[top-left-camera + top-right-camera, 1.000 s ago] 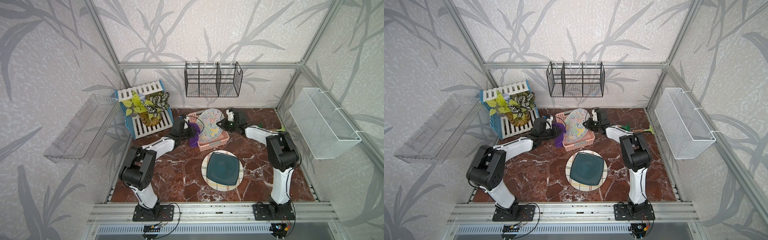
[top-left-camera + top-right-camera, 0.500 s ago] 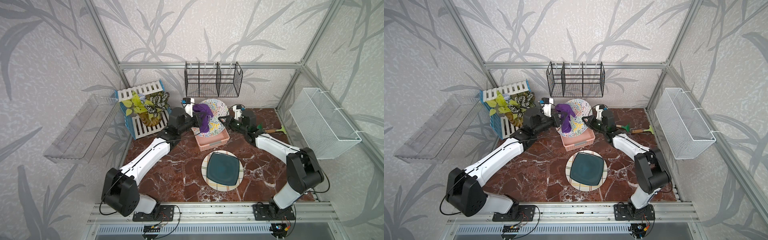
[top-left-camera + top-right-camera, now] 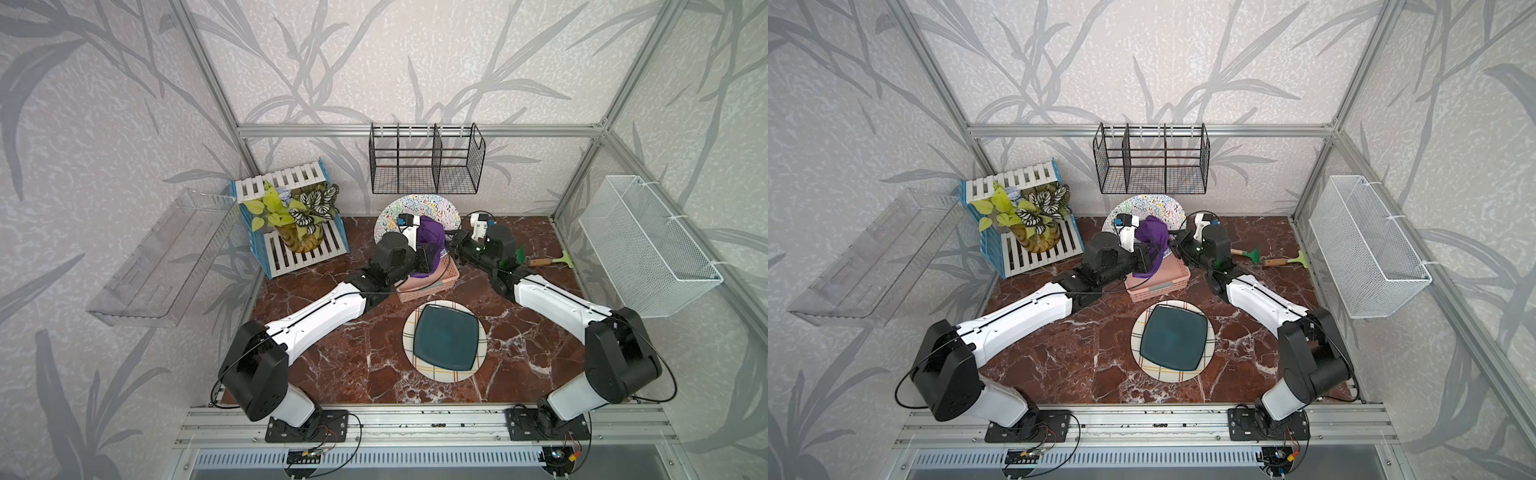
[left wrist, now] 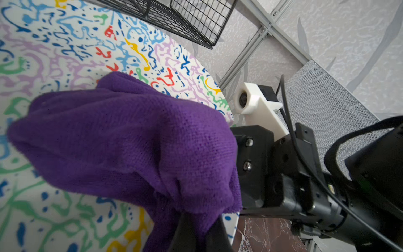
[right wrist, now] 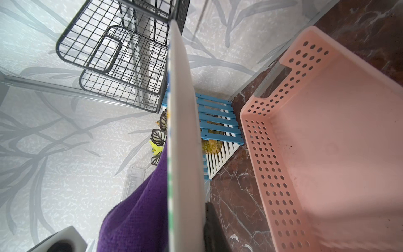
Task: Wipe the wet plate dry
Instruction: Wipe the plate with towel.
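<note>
The wet plate, white with coloured squiggles, stands on edge above the pink basket. My right gripper is shut on its rim; in the right wrist view the plate shows edge-on, with one dark finger against its back. My left gripper is shut on a purple cloth. The bunched cloth lies against the plate's patterned face. The cloth hides the right gripper's other finger.
Under the plate sits the pink perforated basket. A dark teal square plate rests on a round striped plate near the front. A black wire rack hangs just behind. Plant crate back left, garden tools back right.
Both arms have stretched out and risen. The plate went from leaning in the pink basket to held upright higher, near the back wall, and the cloth came up onto its face.
</note>
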{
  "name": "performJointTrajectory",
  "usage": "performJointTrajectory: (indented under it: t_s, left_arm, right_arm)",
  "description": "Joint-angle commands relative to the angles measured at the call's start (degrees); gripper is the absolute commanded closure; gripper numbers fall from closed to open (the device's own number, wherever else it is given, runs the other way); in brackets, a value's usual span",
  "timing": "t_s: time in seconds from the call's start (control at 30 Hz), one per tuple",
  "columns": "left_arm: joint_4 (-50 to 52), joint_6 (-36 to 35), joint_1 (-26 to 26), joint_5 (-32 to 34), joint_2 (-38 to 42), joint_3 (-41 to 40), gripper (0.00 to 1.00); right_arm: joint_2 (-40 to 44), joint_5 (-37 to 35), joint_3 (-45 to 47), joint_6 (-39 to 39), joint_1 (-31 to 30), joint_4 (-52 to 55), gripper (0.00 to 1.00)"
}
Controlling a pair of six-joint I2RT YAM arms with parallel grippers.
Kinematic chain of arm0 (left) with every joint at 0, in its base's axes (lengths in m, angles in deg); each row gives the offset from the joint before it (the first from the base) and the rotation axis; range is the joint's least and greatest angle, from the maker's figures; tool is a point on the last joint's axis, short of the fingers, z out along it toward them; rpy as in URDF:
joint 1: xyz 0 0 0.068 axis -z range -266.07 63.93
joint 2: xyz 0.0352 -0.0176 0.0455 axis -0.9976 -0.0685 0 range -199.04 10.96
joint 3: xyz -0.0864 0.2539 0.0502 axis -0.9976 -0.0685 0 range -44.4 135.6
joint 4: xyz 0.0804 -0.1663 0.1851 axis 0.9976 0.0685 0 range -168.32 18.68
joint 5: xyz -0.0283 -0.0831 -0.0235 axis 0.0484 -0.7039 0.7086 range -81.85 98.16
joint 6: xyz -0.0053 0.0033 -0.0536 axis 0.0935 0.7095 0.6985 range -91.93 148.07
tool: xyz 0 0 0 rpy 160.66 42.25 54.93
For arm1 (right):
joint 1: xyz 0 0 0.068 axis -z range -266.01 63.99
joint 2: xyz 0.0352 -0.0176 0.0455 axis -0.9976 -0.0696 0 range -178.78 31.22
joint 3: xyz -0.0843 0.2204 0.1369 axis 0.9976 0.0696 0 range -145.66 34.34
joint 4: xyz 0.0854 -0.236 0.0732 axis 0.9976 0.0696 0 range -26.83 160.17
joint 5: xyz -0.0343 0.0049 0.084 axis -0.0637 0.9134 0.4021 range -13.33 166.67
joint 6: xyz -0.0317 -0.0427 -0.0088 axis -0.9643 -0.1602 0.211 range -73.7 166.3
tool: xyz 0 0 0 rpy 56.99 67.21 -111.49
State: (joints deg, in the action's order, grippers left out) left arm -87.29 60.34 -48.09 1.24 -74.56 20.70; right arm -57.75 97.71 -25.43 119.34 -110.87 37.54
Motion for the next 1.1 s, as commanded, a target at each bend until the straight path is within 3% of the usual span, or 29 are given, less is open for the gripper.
performJointTrajectory:
  t_s: [0.0, 0.13, 0.2, 0.27, 0.4, 0.5, 0.63, 0.77, 0.87, 1.0, 1.07]
  left_arm:
    - [9.19, 2.24, -5.52, 5.8, 1.48, -3.12, 1.0]
    - [11.86, -0.01, -13.1, 3.64, 2.22, 0.08, 1.0]
    - [14.94, -3.47, -14.09, 3.67, 1.14, 4.74, 1.0]
    - [15.74, -7.23, -14.11, -0.3, -0.37, 8.86, 1.0]
    - [14.34, -15.47, -10.17, -13.68, -2.02, 13.05, 1.0]
    - [16.42, -21.79, -4.02, -13.01, -2.38, 13.95, 1.0]
    - [17.05, -18.96, -3.38, -10.48, -0.69, 9.23, 1.0]
    - [13.14, -9.53, -10.29, -7.38, 4.98, -1.38, 1.0]
    - [10.53, -7.35, -13.94, -9.85, 7.7, -4.05, 1.0]
    - [12.98, -8.19, -14.24, -7.18, 5.62, 3.01, 1.0]
    - [12.76, -9.51, -13.94, -9.27, 3.26, 6.96, 1.0]
  right_arm:
    - [8.69, 3.87, -5.22, -2.98, -0.51, -14.79, 1.0]
    - [12.91, 9.5, -2.35, -10.31, -2.85, -13.94, 1.0]
    - [15.22, 12.03, -1.29, -14.77, -4.85, -11.89, 1.0]
    - [16.73, 13.37, -0.9, -18.75, -7.22, -7.94, 1.0]
    - [18.08, 11.92, -0.42, -21.29, -9.67, -4.63, 1.0]
    - [19.05, 6.34, 0.41, -20.65, -8.88, -6.14, 1.0]
    - [20.45, 3.54, 0.03, -15.12, -2.85, -8.79, 1.0]
    - [21.77, 5.24, 0.5, -9.31, 2.3, -13.74, 1.0]
    - [21.85, 10.58, -1.75, -11.69, 0.56, -11.97, 1.0]
    - [21.57, 13.4, -3.1, -19.84, -6.83, -5.67, 1.0]
    - [21.12, 13.58, -2.75, -22.4, -9.88, -3.51, 1.0]
